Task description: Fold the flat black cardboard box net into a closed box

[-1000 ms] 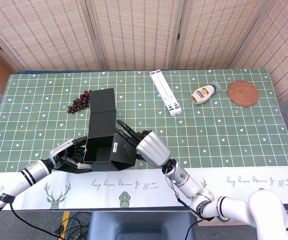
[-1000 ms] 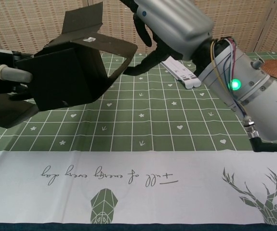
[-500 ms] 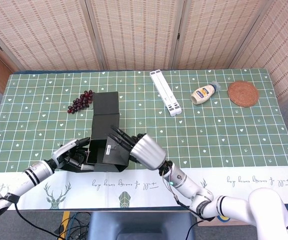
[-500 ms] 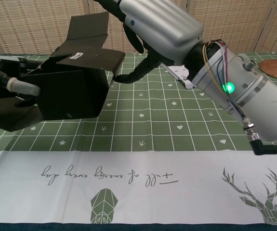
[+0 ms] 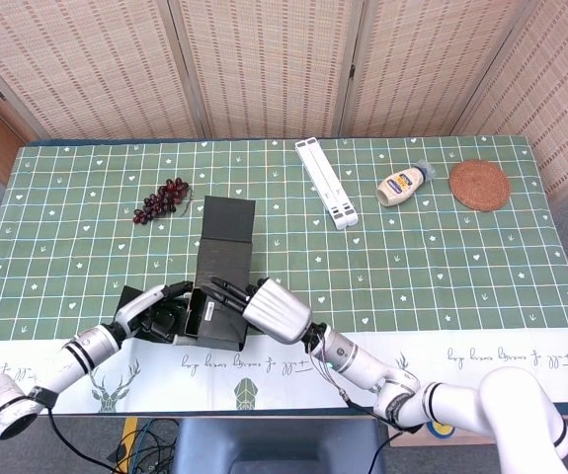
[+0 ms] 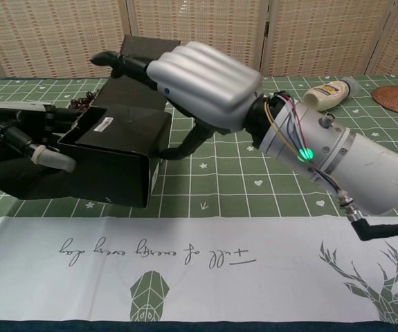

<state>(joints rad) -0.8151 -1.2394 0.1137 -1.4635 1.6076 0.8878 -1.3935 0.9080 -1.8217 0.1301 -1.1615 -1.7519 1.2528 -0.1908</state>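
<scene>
I hold my right hand (image 5: 276, 310), fingers spread, over the box (image 5: 214, 306) top flap; left hand (image 5: 155, 314) at 9 o'clock grips its side wall, bracing it.

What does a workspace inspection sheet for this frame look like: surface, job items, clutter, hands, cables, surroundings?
Surface: table under green patterned cloth, white printed strip along the near edge.
Job's things: black cardboard box partly folded at the near edge, long flap sticking up behind it.
Clutter: grapes, white folding stand, squeeze bottle, woven coaster.
Hands: left hand at the box's left side; right hand held above its top panel.
Cables: wires at the right wrist; black cable below the table edge.
Surroundings: woven folding screens.
</scene>
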